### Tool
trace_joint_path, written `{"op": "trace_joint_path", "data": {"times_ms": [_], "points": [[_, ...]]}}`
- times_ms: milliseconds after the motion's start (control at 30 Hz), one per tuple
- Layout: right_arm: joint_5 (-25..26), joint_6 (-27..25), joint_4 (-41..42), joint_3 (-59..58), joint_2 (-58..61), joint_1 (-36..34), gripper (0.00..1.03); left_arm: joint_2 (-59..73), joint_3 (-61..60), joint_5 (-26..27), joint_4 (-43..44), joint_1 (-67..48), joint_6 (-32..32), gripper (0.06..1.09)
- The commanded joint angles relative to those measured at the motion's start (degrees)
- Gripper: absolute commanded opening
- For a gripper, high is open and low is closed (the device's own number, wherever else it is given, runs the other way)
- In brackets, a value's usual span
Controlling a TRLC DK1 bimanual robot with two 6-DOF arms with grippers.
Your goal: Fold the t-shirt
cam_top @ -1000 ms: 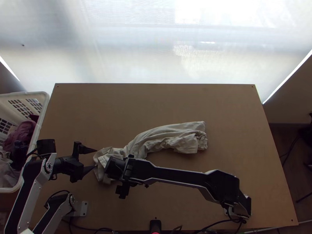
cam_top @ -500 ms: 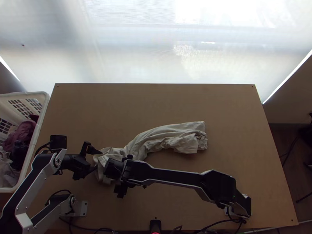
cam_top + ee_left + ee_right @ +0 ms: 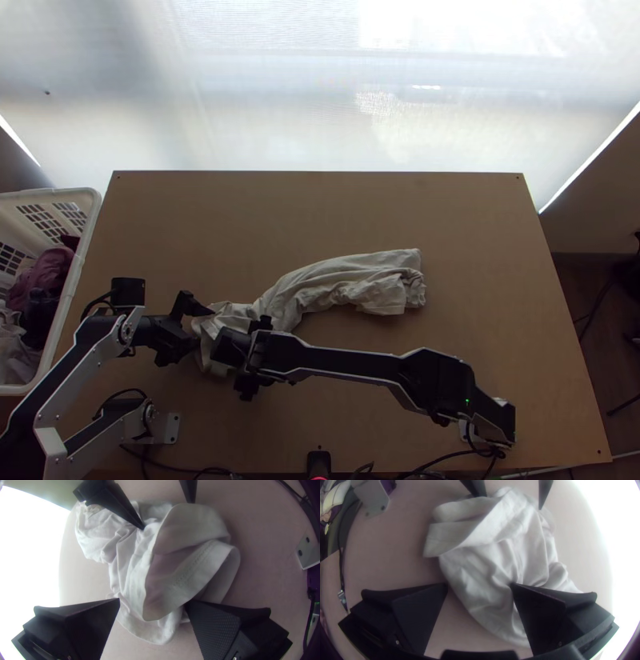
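Since the earlier frames, the left arm (image 3: 58,372) has moved toward the middle of the top view, bringing the left gripper (image 3: 204,326) from just beside the cloth's end to over it; the right arm (image 3: 352,360) has shifted a little at its elbow, and the shirt lies as it did. The off-white t-shirt (image 3: 344,276) is bunched into a long curved strip on the table (image 3: 480,240), from right of centre down to the lower left, where both grippers meet its end. Working that end together probably serves to find an edge and spread the shirt before any fold. A laundry basket (image 3: 94,214) stands at the left edge.

Left wrist view: the left gripper's fingers are wide apart at the bottom, with loose cloth between and beyond them, nothing pinched. A stitched band (image 3: 200,570) curls open right of centre, likely a good edge to take. The other gripper's tips come down from the top.

Right wrist view: the right gripper (image 3: 479,584) is also well open and grips nothing; its right-hand finger overlaps the crumpled cloth, the other is over bare wood. That offset suggests it needs centring on a layer before closing, or it may catch several.
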Motion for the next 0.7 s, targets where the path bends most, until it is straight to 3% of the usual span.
{"op": "trace_joint_path", "data": {"times_ms": [0, 167, 200, 267, 333, 367, 667], "points": [[4.1, -0.2, 2.2, -0.3, 1.8, 0.0, 0.80, 0.1, -2.1, 0.2, 4.1, -1.0, 0.0, 0.89], [7.5, -1.0, 4.8, -0.6, 1.7, -0.1, 0.51, 0.6, -0.4, 2.3, 4.9, -1.0, -0.1, 0.37], [7.8, -1.4, 5.1, -0.5, 1.5, 0.0, 0.45, 0.6, 0.2, 3.0, 4.9, -1.0, -0.1, 0.29], [7.9, -2.1, 5.4, -0.5, 1.5, 0.1, 0.35, 0.7, 1.3, 3.4, 4.6, -0.6, -0.1, 0.28], [7.8, -2.8, 5.7, -0.5, 1.5, 0.2, 0.14, 0.8, 1.9, 3.4, 4.3, -0.2, -0.1, 0.12], [7.8, -3.0, 5.9, -0.5, 1.5, 0.2, 0.03, 1.0, 2.3, 3.5, 3.8, 0.0, -0.1, 0.10], [1.0, -1.0, 5.2, 2.2, -2.5, -0.1, 0.03, -2.2, 11.2, 3.1, -11.4, 0.4, -4.6, 0.10]]}}
